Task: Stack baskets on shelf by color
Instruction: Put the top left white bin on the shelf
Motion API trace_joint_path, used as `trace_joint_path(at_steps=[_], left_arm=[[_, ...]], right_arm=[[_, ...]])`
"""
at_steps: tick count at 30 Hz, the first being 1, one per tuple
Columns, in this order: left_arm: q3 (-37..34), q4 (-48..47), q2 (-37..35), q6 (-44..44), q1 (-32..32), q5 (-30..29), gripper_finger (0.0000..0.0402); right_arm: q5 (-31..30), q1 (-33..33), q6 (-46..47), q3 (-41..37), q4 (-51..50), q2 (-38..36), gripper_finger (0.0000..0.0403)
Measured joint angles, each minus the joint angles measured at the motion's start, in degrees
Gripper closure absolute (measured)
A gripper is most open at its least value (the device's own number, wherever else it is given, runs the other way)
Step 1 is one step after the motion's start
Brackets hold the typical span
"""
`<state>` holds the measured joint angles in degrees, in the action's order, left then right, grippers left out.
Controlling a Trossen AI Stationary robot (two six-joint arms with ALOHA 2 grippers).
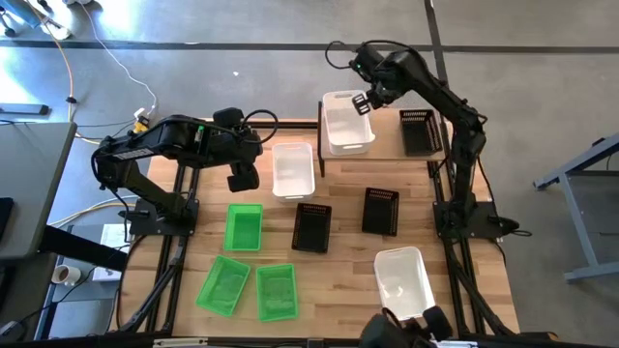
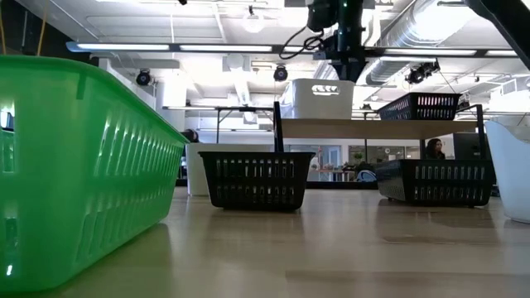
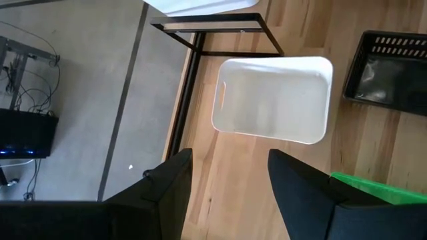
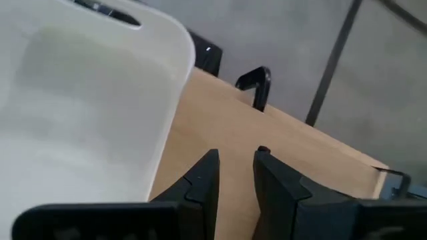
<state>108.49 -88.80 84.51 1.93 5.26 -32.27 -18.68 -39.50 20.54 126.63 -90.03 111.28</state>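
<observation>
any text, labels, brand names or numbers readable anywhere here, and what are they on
None can be read in any view.
The white basket on the shelf: no label or marking shows.
The green baskets and black baskets on the table: plain mesh, no print visible.
The left gripper and right gripper: plain dark surfaces, no lettering.
The room behind the table in the low view: any signs there are too small to read.
</observation>
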Motion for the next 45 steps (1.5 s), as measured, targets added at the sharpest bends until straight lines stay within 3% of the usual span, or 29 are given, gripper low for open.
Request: trace_joint_path(at_steps=[15,40,45], left_arm=[[0.0,0.2,0.0,0.9,0.0,-0.1,0.0216],[0.0,0.2,0.0,0.9,0.0,-0.1,0.0216],[0.0,0.2,0.0,0.8,0.0,-0.1,0.0216]], right_arm=[[6.7,-1.0,-1.6,0.0,0.0,5.7,0.0325],[16.2,-0.6,1.5,0.0,-0.1,5.7,0.0325],[12.4,-0.1,1.6,0.0,0.1,5.2,0.0325]])
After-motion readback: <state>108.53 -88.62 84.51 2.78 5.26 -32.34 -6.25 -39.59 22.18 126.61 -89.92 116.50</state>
